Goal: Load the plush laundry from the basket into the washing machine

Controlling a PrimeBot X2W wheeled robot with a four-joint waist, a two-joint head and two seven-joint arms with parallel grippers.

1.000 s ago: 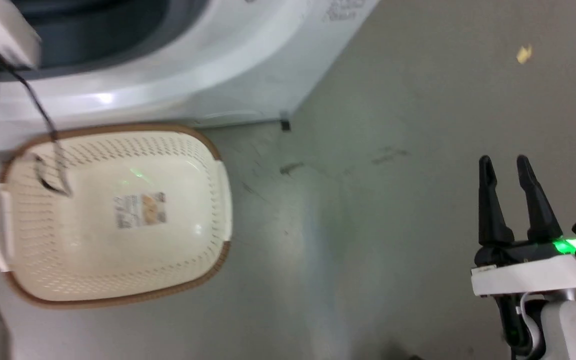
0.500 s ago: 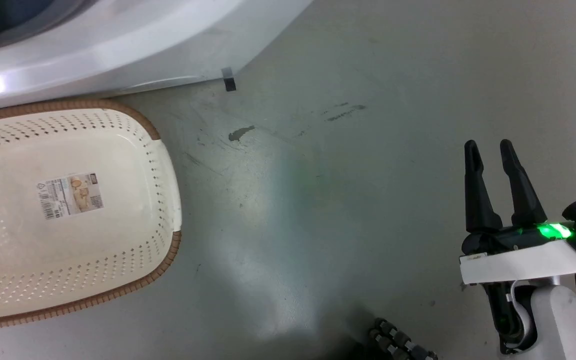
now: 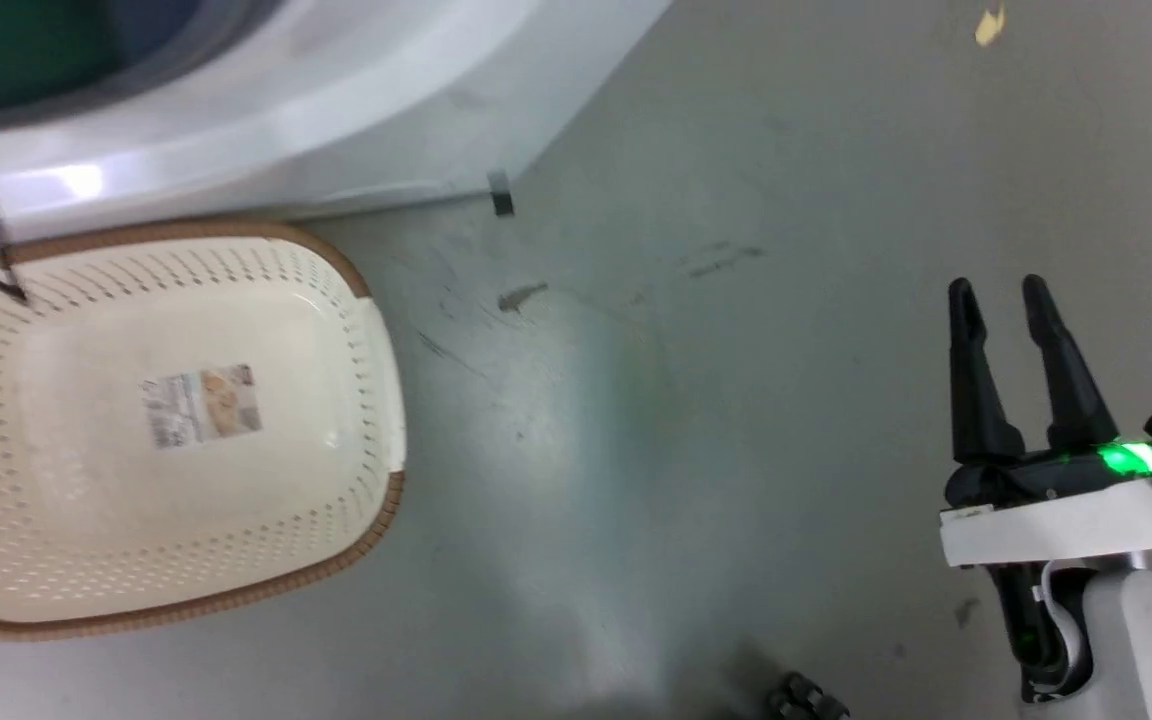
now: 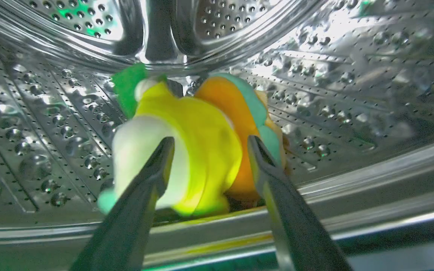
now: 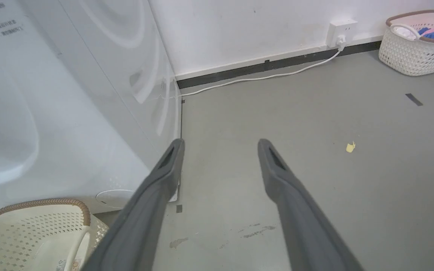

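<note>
Plush laundry [image 4: 202, 143] in drum [image 4: 352, 75], beyond widely spread left jaws

drum [image 4: 352, 82]: shiny steel | plush laundry [image 4: 202, 150]: cloth | basket [image 3: 341, 325]: plastic

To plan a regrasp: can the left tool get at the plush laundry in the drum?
Probably yes: the left tool is open and points straight at the plush laundry, nothing between them.
</note>
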